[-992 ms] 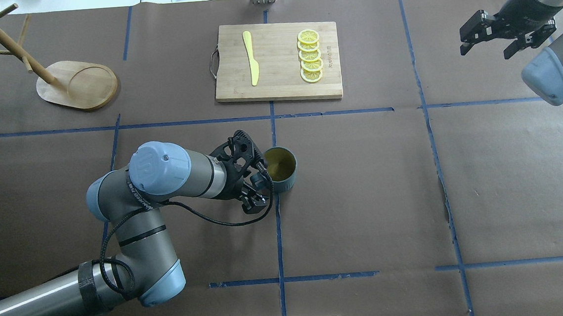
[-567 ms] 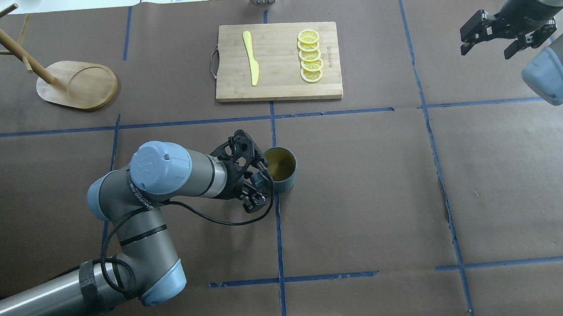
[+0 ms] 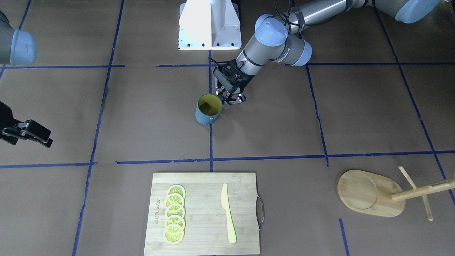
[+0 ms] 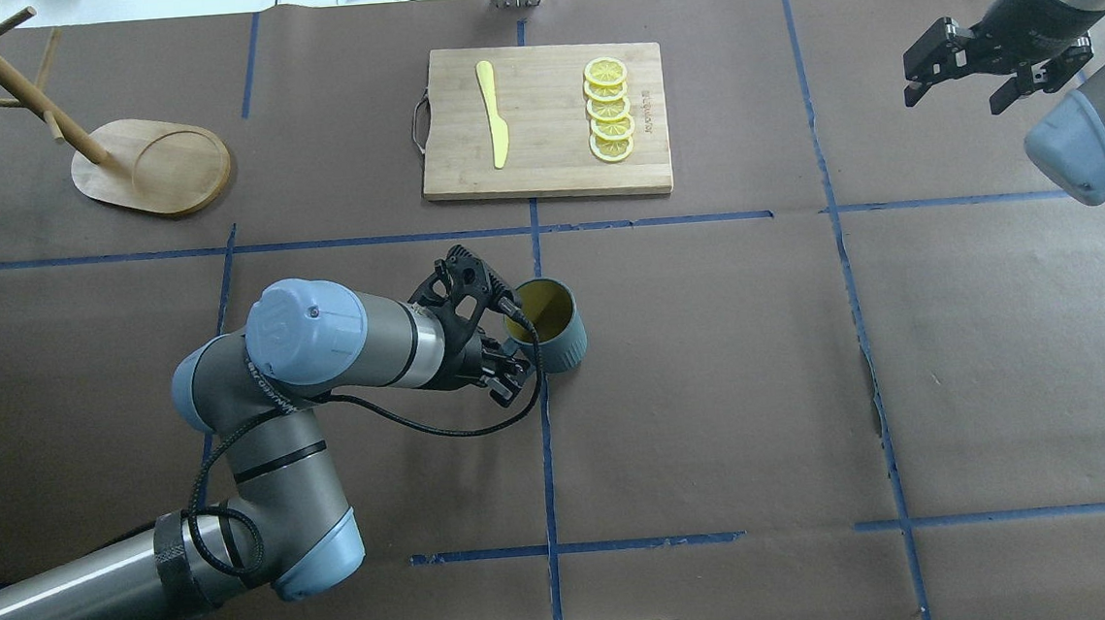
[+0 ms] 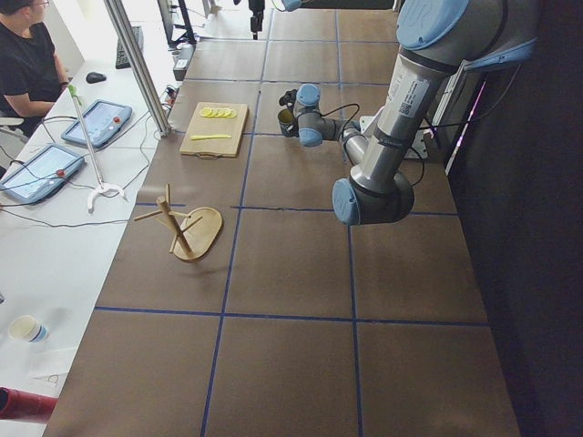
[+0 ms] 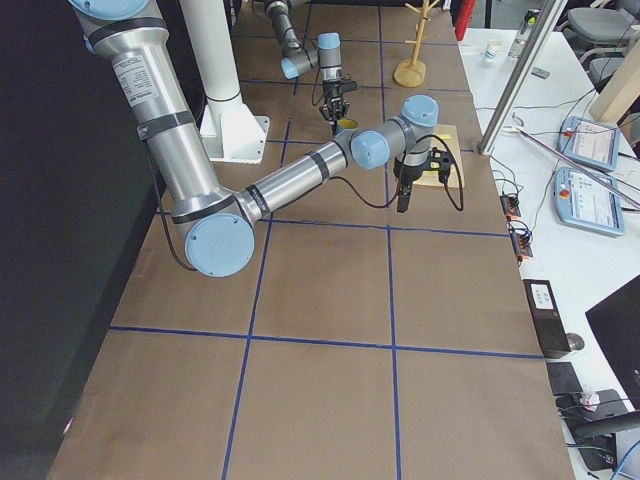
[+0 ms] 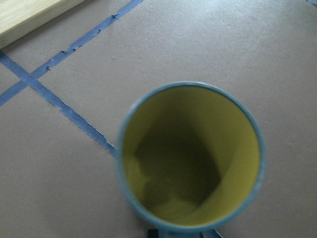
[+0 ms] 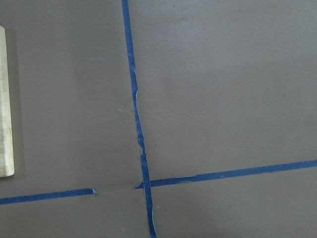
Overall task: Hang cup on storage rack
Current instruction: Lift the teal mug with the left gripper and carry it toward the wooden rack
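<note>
The cup (image 4: 554, 334), dark blue-grey with a yellow-olive inside, is near the table's middle and tilted, its mouth leaning toward my left arm. It also shows in the front view (image 3: 207, 113), and its mouth fills the left wrist view (image 7: 190, 156). My left gripper (image 4: 513, 359) is shut on the cup's handle, which the fingers hide; the gripper also shows in the front view (image 3: 225, 98). The storage rack (image 4: 153, 165) stands at the far left, its post and pegs leaning out of view. My right gripper (image 4: 993, 75) is open and empty, high at the far right.
A rectangular bamboo cutting board (image 4: 548, 169) lies at the far centre with a yellow knife (image 4: 492, 115) and a row of lemon slices (image 4: 609, 111). Blue tape lines (image 4: 547, 447) cross the brown table cover. The robot's white base (image 3: 209, 25) is at the near edge.
My left gripper has shut on the cup's handle. The cup has tilted and shifted slightly away from the robot. The right gripper has barely moved.
</note>
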Controlling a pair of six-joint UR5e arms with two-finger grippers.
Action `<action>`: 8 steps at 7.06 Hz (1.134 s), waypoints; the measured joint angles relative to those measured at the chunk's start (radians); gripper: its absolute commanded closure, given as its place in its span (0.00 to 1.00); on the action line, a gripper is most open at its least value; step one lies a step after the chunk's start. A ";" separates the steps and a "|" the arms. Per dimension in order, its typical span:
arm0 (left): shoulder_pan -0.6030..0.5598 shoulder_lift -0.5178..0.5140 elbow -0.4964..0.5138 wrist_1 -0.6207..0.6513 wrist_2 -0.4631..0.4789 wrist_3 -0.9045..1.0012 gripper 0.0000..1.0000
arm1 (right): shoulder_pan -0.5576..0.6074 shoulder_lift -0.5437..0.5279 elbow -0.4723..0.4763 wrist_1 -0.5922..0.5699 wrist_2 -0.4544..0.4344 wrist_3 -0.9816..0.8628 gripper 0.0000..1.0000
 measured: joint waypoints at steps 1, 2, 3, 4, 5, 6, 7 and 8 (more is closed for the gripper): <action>-0.005 -0.001 -0.004 -0.002 -0.003 -0.007 1.00 | 0.001 0.000 0.000 0.000 0.000 0.000 0.00; -0.016 -0.002 -0.013 -0.002 -0.007 -0.013 1.00 | 0.006 0.000 0.001 0.000 0.002 -0.001 0.00; -0.041 -0.001 -0.028 -0.001 -0.028 -0.032 1.00 | 0.025 -0.001 0.001 0.001 0.006 -0.004 0.00; -0.092 0.000 -0.043 0.003 -0.078 -0.080 1.00 | 0.057 -0.005 0.002 0.002 0.020 -0.022 0.00; -0.162 0.001 -0.051 0.005 -0.135 -0.148 1.00 | 0.097 -0.018 0.004 0.001 0.039 -0.072 0.00; -0.233 0.004 -0.053 0.003 -0.174 -0.216 1.00 | 0.141 -0.042 0.003 0.000 0.048 -0.156 0.00; -0.297 0.011 -0.054 -0.002 -0.194 -0.298 1.00 | 0.189 -0.078 0.001 -0.001 0.050 -0.269 0.00; -0.349 0.019 -0.056 -0.006 -0.205 -0.399 1.00 | 0.238 -0.126 0.001 -0.001 0.050 -0.396 0.00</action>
